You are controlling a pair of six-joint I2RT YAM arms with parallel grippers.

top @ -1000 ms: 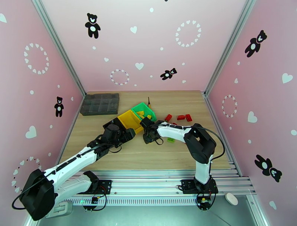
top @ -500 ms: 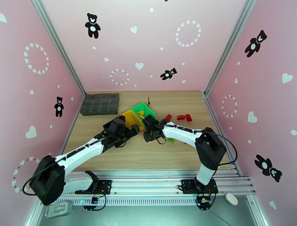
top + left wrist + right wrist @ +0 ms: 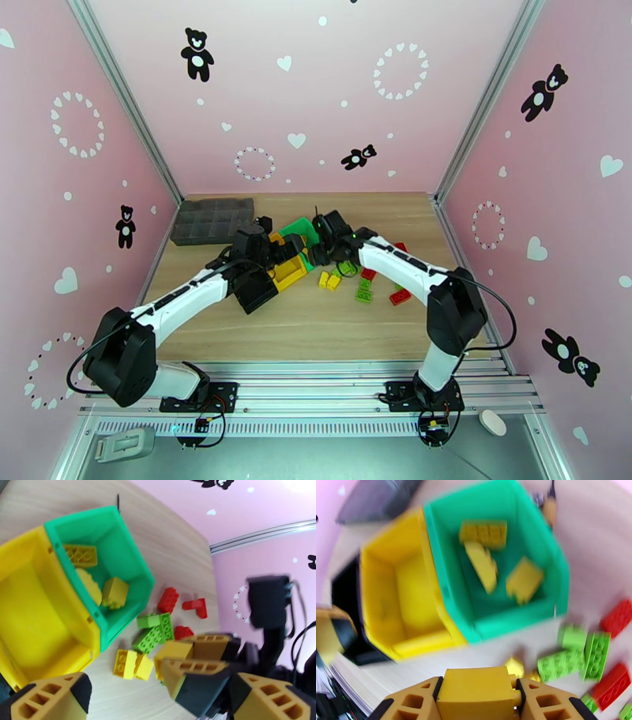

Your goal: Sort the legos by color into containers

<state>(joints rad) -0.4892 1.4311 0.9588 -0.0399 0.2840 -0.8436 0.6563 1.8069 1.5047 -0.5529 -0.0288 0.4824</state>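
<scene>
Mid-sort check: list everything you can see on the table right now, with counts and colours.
tray: one, dark grey, far left of the table
black bin: one, black, near end of the joined row
yellow bin: one, yellow, middle of the row, no bricks seen inside
green bin: one, green, far end of the row
binned bricks: three, yellow, inside the green bin
loose yellow bricks: two, yellow, table beside the green bin
green bricks: at least three, green, table right of the bins
red bricks: at least three, red, farther right
held brick: one, yellow, in the right gripper
left gripper: open, over the bins
right gripper: shut on the held brick
</scene>
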